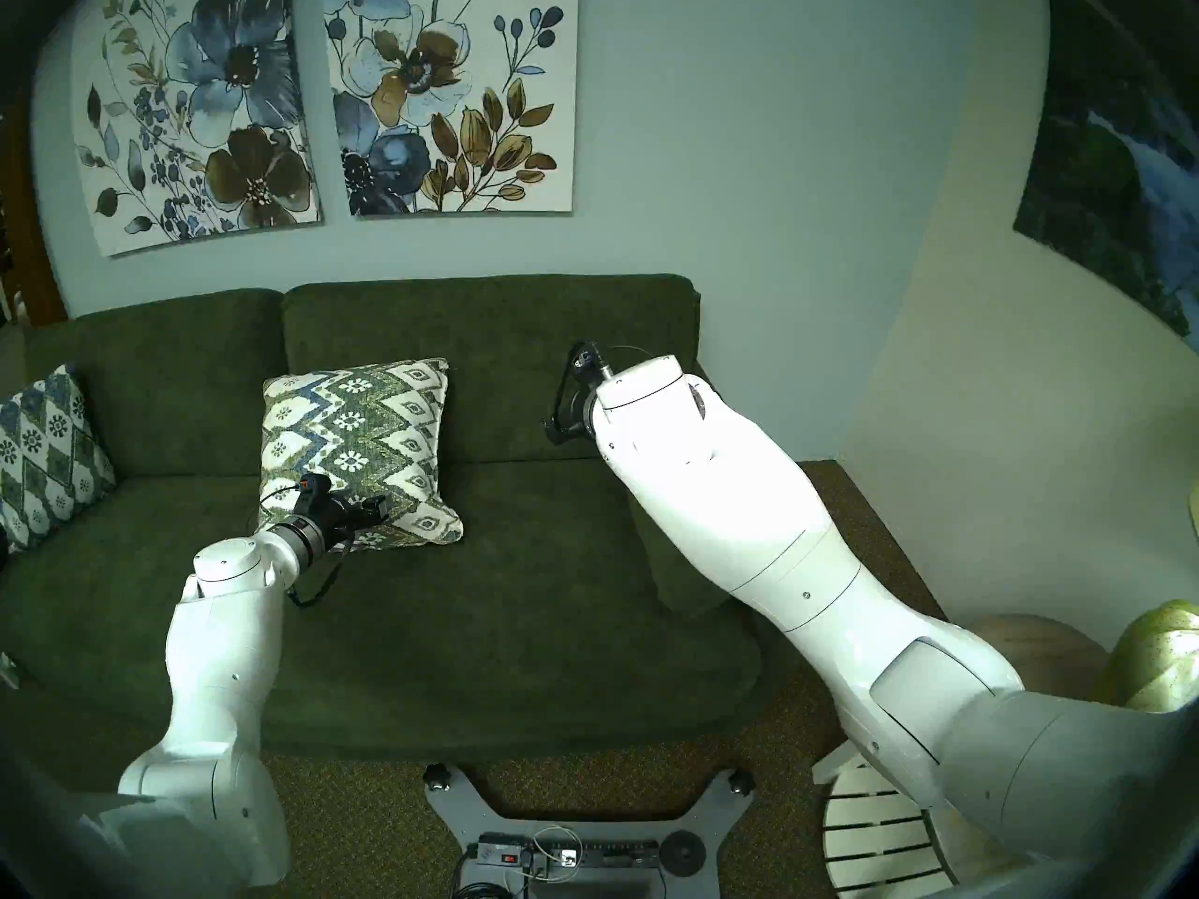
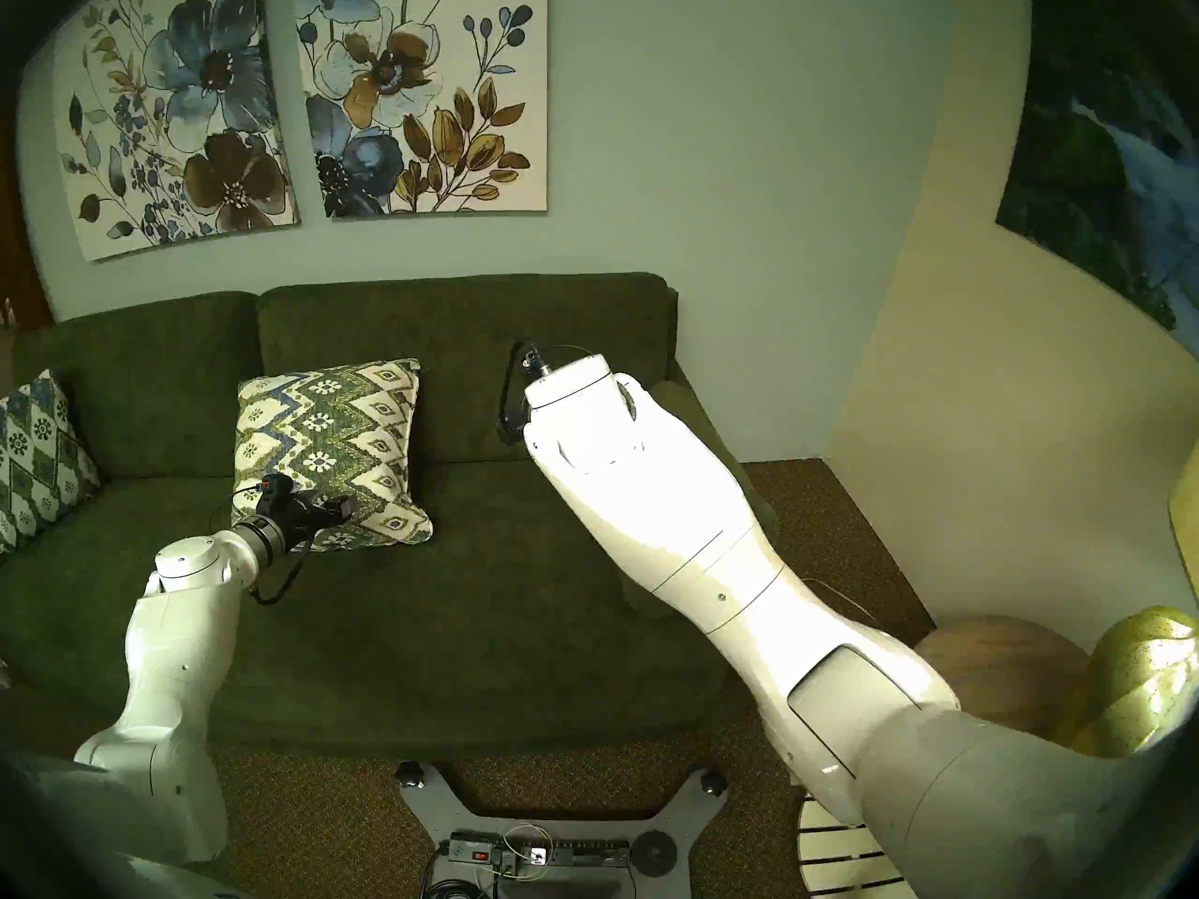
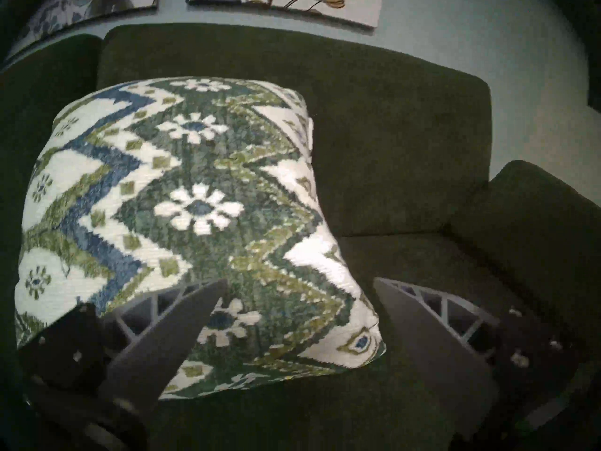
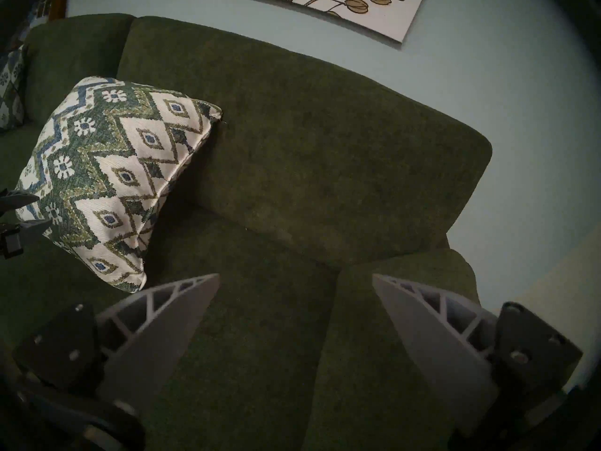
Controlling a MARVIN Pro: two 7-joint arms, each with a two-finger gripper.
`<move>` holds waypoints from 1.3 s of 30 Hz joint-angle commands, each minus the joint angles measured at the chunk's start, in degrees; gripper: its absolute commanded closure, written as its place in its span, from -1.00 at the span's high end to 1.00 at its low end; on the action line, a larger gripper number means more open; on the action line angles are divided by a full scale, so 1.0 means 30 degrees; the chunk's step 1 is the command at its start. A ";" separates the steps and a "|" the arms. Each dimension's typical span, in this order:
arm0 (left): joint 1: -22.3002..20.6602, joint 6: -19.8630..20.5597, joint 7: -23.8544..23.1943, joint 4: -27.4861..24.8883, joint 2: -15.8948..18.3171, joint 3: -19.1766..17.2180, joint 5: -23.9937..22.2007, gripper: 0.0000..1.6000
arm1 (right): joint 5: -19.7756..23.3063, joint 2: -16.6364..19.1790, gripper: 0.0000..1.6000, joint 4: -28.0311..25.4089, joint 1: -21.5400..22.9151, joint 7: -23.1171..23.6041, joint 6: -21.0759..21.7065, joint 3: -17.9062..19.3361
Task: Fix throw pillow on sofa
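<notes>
Left pincer (image 3: 299,287) is spread wide around the throw pillow's (image 1: 360,447) lower corner, probably lining up a grab, while the right pincer (image 4: 294,284) hangs spread over bare sofa (image 1: 486,619), out of the way.

the throw pillow (image 1: 360,447) is square and plump, cream with green and blue zigzag bands, small flower medallions and a column of diamond motifs along one side. it stands leaning back against the back cushions of the sofa (image 1: 519,593), near the seam between the two, its lower edge on the long seat. the sofa is wide, dark green and plush.
</notes>
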 commanded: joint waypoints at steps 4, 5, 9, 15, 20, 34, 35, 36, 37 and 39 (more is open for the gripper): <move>-0.2792 0.1297 0.2310 0.1499 -0.0599 0.0851 0.0324 1.00 | -0.0014 -0.0013 1.00 -0.0193 0.0179 -0.0183 -0.0040 0.0062; -0.2869 0.1375 0.2549 0.1621 -0.0738 0.0973 0.0362 1.00 | -0.0008 -0.0016 1.00 -0.0192 0.0178 -0.0195 -0.0040 0.0062; -0.3624 0.1833 0.3379 0.2526 -0.1247 0.1391 0.0575 1.00 | 0.0012 -0.0027 1.00 -0.0182 0.0172 -0.0241 -0.0040 0.0060; -0.4810 0.2449 0.4689 0.4342 -0.1946 0.1903 0.0952 1.00 | 0.0049 -0.0043 1.00 -0.0166 0.0164 -0.0309 -0.0040 0.0058; -0.5206 0.2703 0.5687 0.5665 -0.2197 0.2040 0.1140 1.00 | 0.0077 -0.0054 1.00 -0.0160 0.0162 -0.0364 -0.0040 0.0057; -0.6308 0.2421 0.7701 0.8513 -0.2379 0.2366 0.1654 -1.00 | 0.0160 -0.0082 1.00 -0.0186 0.0173 -0.0548 -0.0040 0.0058; -0.6421 0.2336 0.7752 0.8707 -0.2336 0.2405 0.1698 -1.00 | 0.0168 -0.0084 1.00 -0.0198 0.0178 -0.0573 -0.0040 0.0059; -0.6514 0.2272 0.7785 0.8868 -0.2312 0.2430 0.1722 -1.00 | 0.0175 -0.0085 1.00 -0.0208 0.0182 -0.0592 -0.0040 0.0060; -0.6669 0.2161 0.7766 0.9059 -0.2283 0.2497 0.1763 -1.00 | 0.0184 -0.0087 1.00 -0.0231 0.0191 -0.0622 -0.0040 0.0062; -0.6981 0.1867 0.7625 0.9433 -0.2254 0.2606 0.1801 -1.00 | 0.0205 -0.0093 1.00 -0.0286 0.0207 -0.0692 -0.0040 0.0068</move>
